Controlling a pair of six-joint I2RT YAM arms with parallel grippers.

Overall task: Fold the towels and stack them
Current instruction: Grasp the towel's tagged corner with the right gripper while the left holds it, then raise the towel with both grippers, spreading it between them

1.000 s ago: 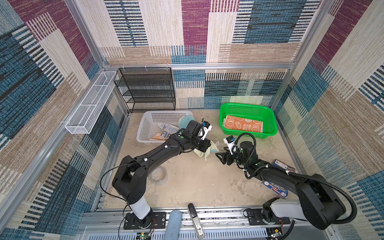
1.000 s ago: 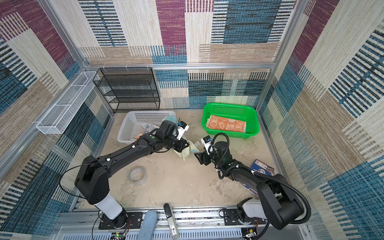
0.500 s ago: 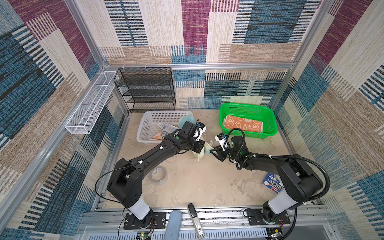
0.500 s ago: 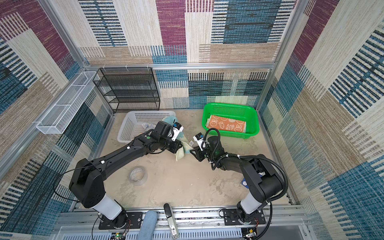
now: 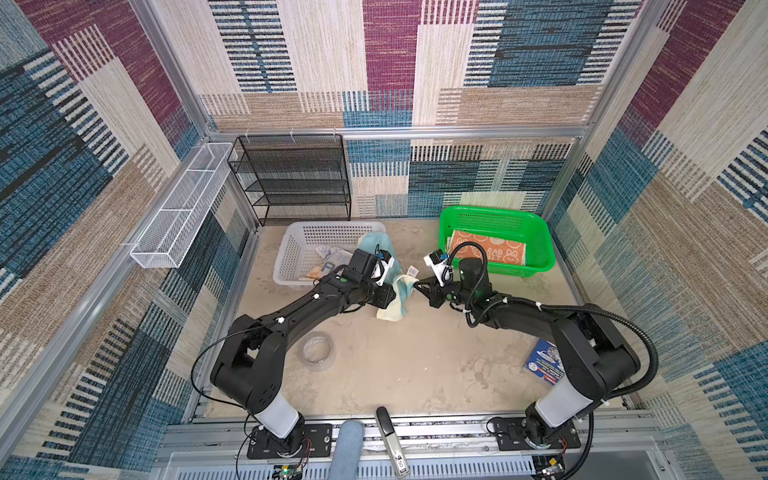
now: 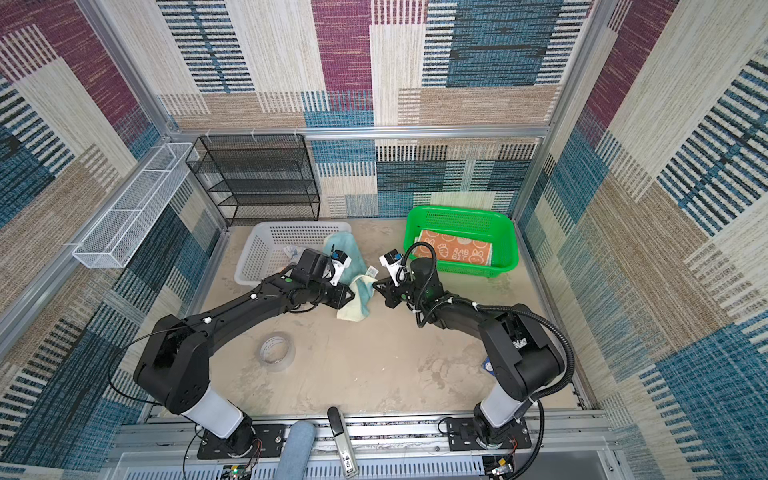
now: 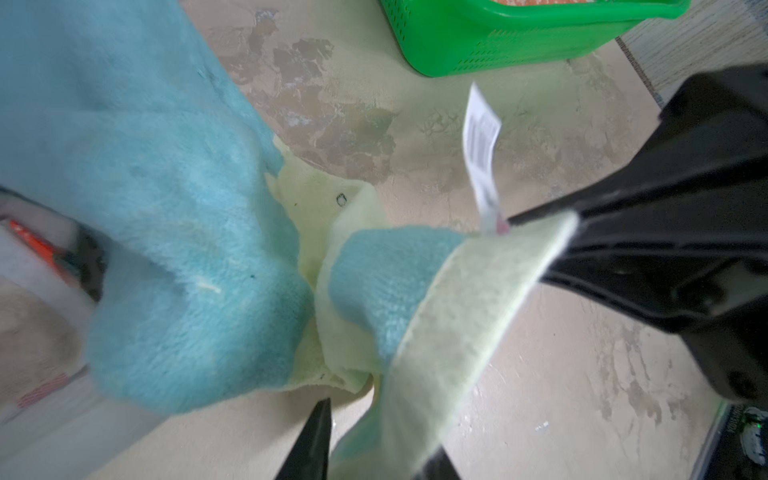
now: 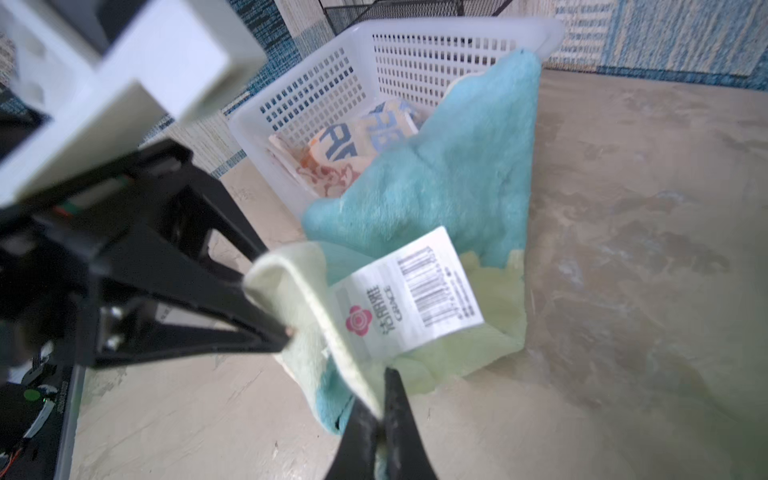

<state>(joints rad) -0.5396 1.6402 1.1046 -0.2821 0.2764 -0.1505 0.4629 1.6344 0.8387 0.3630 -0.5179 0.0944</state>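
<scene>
Nearest the front rail, only the top views show a roll of clear tape (image 5: 318, 354) lying flat on the tabletop (image 5: 395, 382), and a blue printed box (image 5: 543, 365) partly under the right arm. At mid-tabletop the pale yellow and teal towel (image 5: 394, 300) lies crumpled between the two arms, its teal end draped up over a corner of the white basket (image 5: 332, 227). The right wrist view alone makes plain that the right fingers (image 8: 395, 415) are clenched on the towel's yellow edge, just beside a barcode label (image 8: 411, 301) that is a mere white fleck from above. The left fingers (image 7: 311, 440) stand a little apart with a fold of the same towel between them; whether they pinch it I cannot tell. The right wrist view also looks into the white basket at a cream towel with blue letters (image 8: 365, 135), while only the top views show the "RAB BIT" print on the orange towel (image 5: 486, 252) lying flat in the green basket (image 5: 545, 259). Counted: three towels clearly, two baskets, two arms, one tape roll. Farther back stand a black mesh rack (image 5: 295, 178) and, on the left wall, a white wire tray (image 5: 183, 208). The tabletop is mottled beige, and woven patchwork panels in blue, maroon and tan enclose it.
</scene>
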